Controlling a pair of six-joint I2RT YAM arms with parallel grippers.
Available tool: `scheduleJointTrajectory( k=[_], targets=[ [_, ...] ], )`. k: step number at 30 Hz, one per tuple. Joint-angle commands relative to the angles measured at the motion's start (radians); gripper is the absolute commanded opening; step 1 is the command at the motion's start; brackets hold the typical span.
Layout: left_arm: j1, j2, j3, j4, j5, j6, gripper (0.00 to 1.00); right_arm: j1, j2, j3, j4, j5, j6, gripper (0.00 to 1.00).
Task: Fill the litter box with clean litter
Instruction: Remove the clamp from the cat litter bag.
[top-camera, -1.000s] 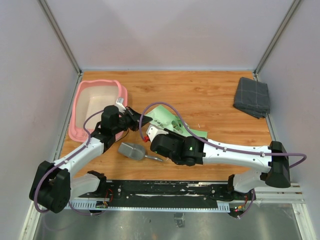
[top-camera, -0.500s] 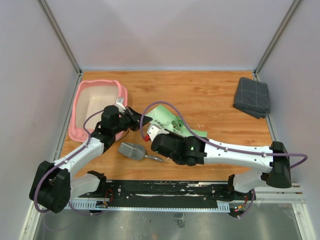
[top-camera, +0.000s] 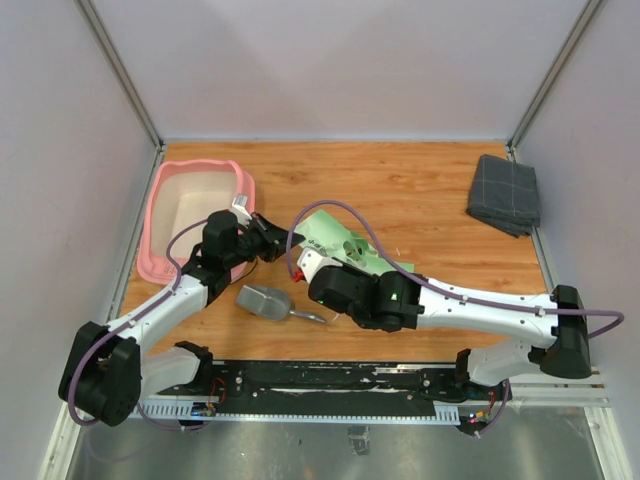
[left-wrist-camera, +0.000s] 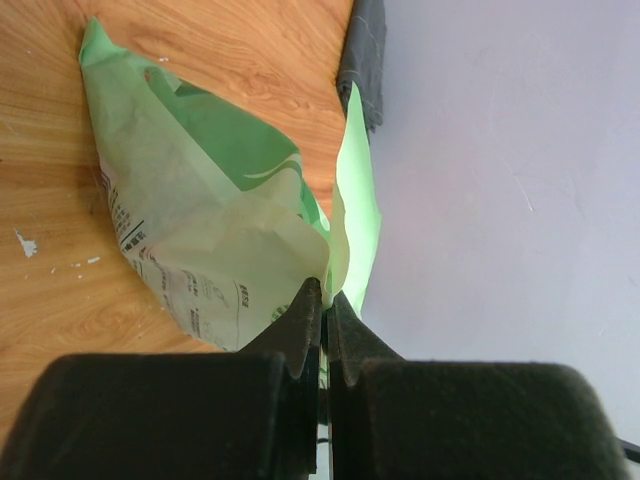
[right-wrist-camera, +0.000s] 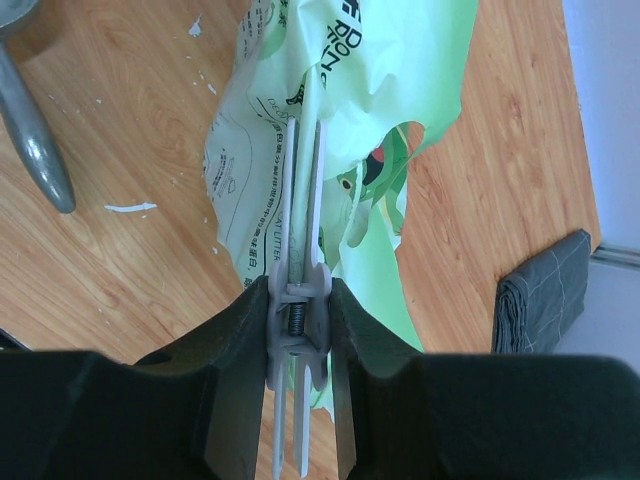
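Rightward is where the right arm has drifted over the last second in the overhead view: its elbow now sits nearer the right edge and its cable arches higher. The left arm, bag and scoop have not shifted.

The right gripper (right-wrist-camera: 300, 288) has its fingers pressed against both sides of a pale grey clip (right-wrist-camera: 304, 190). The clip's two thin prongs run along the crumpled edge of the green printed bag (right-wrist-camera: 350, 90).

The left gripper (left-wrist-camera: 322, 298) is fully closed, pinching a flap of that bag.

The litter box (top-camera: 160, 200) sits at the upper left of the overhead view, just left of the left gripper. The scoop (top-camera: 264, 301) lies on the table (top-camera: 420, 190) below the bag. A grey cloth (top-camera: 503, 193) lies at the upper right, well apart.
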Motion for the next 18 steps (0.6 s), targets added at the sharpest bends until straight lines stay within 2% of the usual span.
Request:
scheduleJointTrajectory(
  k=[1, 18],
  targets=[
    [-0.004, -0.001, 0.006, 0.083, 0.005, 0.004, 0.0, -0.006, -0.062, -0.001, -0.005, -0.024, 0.019, 0.01],
    [-0.005, 0.0, -0.003, 0.084, -0.002, 0.009, 0.0, -0.014, -0.165, 0.007, -0.024, -0.082, 0.034, 0.01]
  ],
)
